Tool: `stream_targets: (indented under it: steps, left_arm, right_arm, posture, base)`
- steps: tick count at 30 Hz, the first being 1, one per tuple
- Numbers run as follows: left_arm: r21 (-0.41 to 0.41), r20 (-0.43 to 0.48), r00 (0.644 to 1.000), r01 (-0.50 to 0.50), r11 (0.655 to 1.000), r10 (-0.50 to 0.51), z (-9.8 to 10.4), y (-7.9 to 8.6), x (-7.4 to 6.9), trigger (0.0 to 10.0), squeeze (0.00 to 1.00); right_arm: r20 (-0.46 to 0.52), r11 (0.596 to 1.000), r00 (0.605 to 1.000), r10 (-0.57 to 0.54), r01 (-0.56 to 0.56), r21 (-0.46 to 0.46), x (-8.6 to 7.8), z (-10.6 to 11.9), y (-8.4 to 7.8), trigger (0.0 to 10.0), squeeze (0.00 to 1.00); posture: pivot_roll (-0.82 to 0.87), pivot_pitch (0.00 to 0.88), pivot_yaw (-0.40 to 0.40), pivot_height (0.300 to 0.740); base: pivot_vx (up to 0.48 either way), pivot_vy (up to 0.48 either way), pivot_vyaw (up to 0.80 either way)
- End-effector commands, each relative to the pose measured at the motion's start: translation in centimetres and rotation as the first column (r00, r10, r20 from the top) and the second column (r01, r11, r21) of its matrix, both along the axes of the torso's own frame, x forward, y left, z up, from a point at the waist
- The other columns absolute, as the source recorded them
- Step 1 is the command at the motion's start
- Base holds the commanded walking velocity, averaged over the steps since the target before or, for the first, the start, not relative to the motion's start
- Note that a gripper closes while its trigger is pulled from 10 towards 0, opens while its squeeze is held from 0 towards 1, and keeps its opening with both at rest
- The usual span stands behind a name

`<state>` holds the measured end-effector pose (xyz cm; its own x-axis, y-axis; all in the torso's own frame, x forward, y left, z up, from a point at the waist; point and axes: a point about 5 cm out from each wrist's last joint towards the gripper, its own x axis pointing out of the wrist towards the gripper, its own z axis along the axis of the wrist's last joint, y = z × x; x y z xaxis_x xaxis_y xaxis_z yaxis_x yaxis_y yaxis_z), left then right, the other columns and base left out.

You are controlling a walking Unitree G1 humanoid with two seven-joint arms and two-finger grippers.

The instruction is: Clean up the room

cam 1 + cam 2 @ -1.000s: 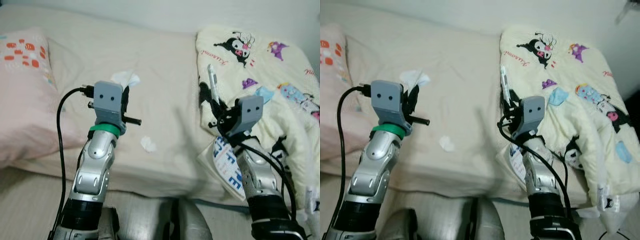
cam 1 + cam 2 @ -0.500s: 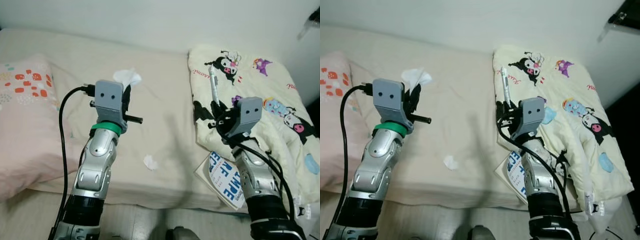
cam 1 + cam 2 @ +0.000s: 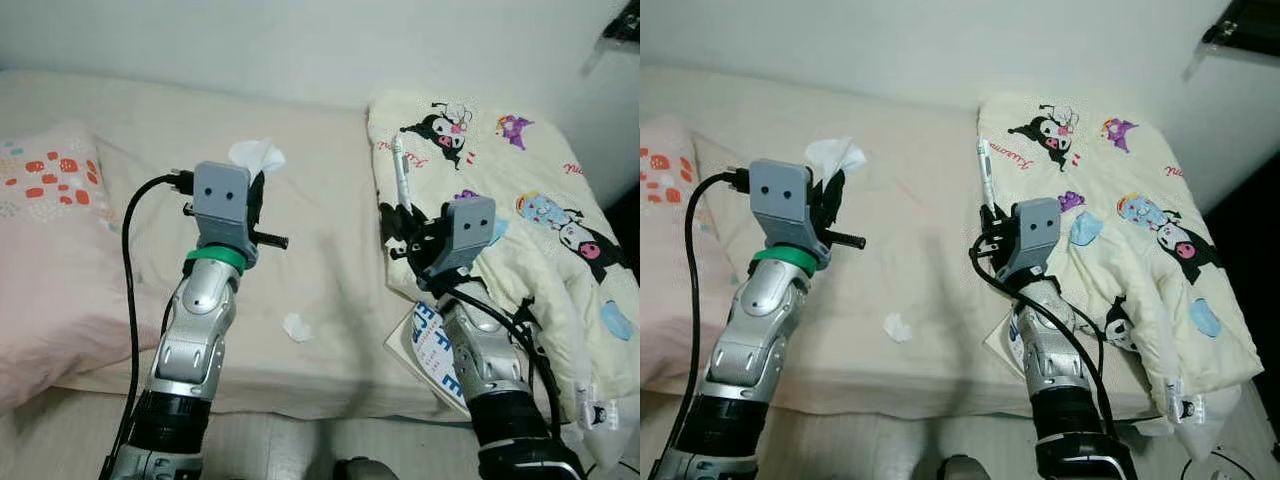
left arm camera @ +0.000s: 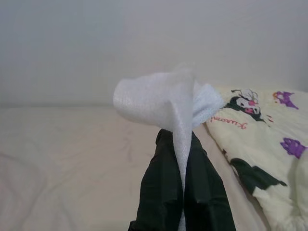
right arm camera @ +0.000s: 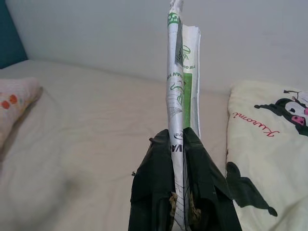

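Note:
My left gripper is raised over the bed and shut on a white crumpled tissue, seen also as the tissue above the wrist. My right gripper is shut on a flattened wrapper with green print; the wrapper sticks straight up from its fingers near the blanket's edge. A small white paper scrap lies on the sheet between the two arms. A blue-and-white printed packet lies at the bed's front edge beneath the right arm.
A cream bed runs across the view against a white wall. A pink pillow lies at the left. A pale yellow cartoon-print blanket covers the right side and hangs over the edge. A dark gap lies to its right.
The camera has risen and pulled back, showing more wall and bed. Both arms stay raised with their loads; the right gripper has shifted a little to the left.

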<state>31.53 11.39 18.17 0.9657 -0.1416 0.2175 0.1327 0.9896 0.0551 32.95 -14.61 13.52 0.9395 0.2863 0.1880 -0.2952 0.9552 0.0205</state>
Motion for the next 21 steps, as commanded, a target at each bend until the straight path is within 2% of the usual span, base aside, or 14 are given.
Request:
stream_targets:
  steps: [1,8,13,15,17,18,19,21]
  left_arm:
    - [0.005,-0.03,1.0,0.008,1.0,-0.008,-0.7,-0.2,-0.1,10.0,0.0]
    - [0.017,-0.041,0.999,0.01,1.0,-0.01,-1.1,-0.2,-0.2,10.0,0.0]
    - [0.019,-0.042,0.999,0.011,1.0,-0.01,-1.1,-0.2,-0.3,10.0,0.0]
    - [0.02,-0.042,0.999,0.011,1.0,-0.01,-1.0,-0.2,-0.2,10.0,0.0]
    - [0.021,-0.042,0.999,0.011,1.0,-0.01,-1.0,-0.1,-0.2,10.0,0.0]
    - [0.021,-0.042,0.999,0.012,1.0,-0.011,-1.0,-0.2,-0.2,10.0,0.0]
    - [0.021,-0.042,0.999,0.012,1.0,-0.011,-1.0,-0.2,-0.2,10.0,0.0]
    - [0.02,-0.042,0.999,0.014,1.0,-0.013,-1.0,-0.2,-0.2,10.0,0.0]
  right_arm:
    - [-0.008,1.0,1.0,-0.002,0.002,-0.005,0.0,-0.3,0.0,10.0,0.0]
    - [0.0,0.999,1.0,0.029,-0.029,0.013,0.1,-0.1,1.4,10.0,0.0]
    - [0.006,1.0,1.0,0.03,-0.03,0.006,0.2,-0.1,1.9,10.0,0.0]
    - [0.013,1.0,1.0,0.002,-0.002,0.013,0.3,0.1,1.7,10.0,0.0]
    - [0.011,0.999,1.0,-0.001,0.001,0.035,0.4,0.1,1.6,10.0,0.0]
    - [-0.002,0.994,1.0,0.001,-0.001,0.109,0.4,0.3,1.5,10.0,0.0]
    - [-0.002,0.994,1.0,0.001,-0.001,0.109,0.4,0.3,1.5,10.0,0.0]
    - [-0.017,0.985,1.0,0.001,0.002,0.17,0.5,0.3,1.5,10.0,0.0]
  posture:
    - [-0.04,0.0,-0.031,0.74]
    - [-0.03,0.0,-0.022,0.74]
    - [-0.03,0.0,-0.019,0.74]
    - [-0.03,0.0,-0.017,0.74]
    - [-0.03,0.0,-0.014,0.74]
    - [-0.03,0.0,-0.012,0.74]
    - [-0.03,0.0,-0.012,0.74]
    - [-0.03,0.0,-0.011,0.74]
  base:
    - [0.0,0.0,0.0]
    - [0.0,0.0,0.0]
    - [-0.282,0.0,0.0]
    - [-0.304,0.0,0.71]
    - [-0.307,0.0,0.74]
    - [-0.337,0.0,0.0]
    - [-0.337,0.0,0.0]
    - [-0.337,0.0,0.0]
